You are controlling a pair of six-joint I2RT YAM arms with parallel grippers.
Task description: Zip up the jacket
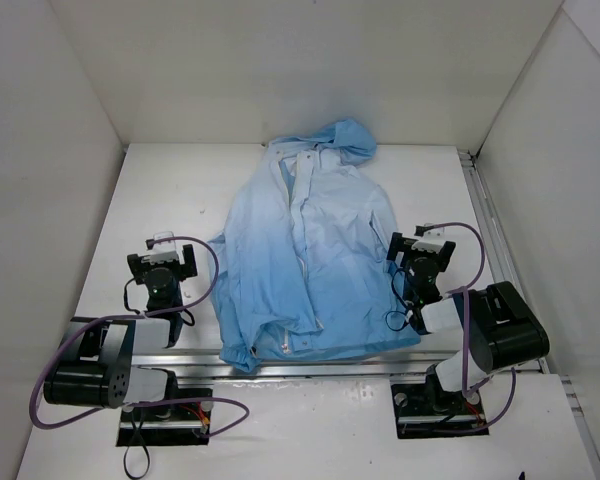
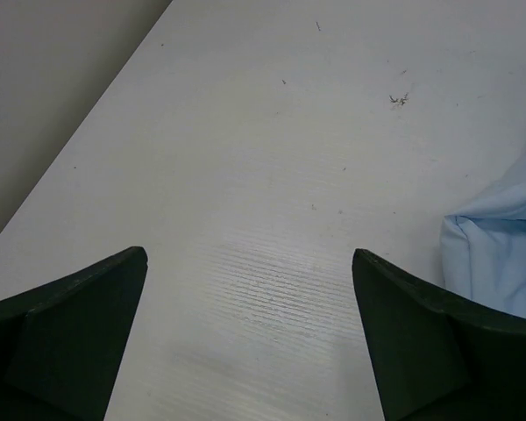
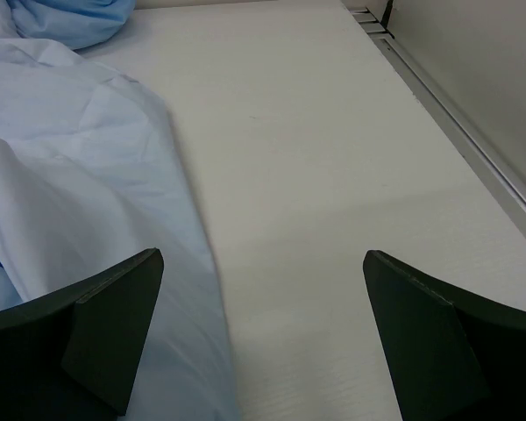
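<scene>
left pincer (image 2: 249, 254), right pincer (image 3: 263, 254) spread wide

Your jacket (image 1: 310, 270) is light blue. It is palest across the chest, with a deeper blue at the hood and at the hem by the desk's near edge, and a whitish placket (image 1: 302, 215) runs down its front. The desk (image 1: 170, 190) is plain white with a faint fine grain, and you can spot tiny dark specks (image 2: 399, 99) on its left side. The walls (image 1: 300, 70) are off-white. The left hand (image 2: 250, 259) and the right hand (image 3: 263, 259) have matte black fingers (image 2: 70, 324), and purple cables (image 1: 467, 350) trail from the arms.
</scene>
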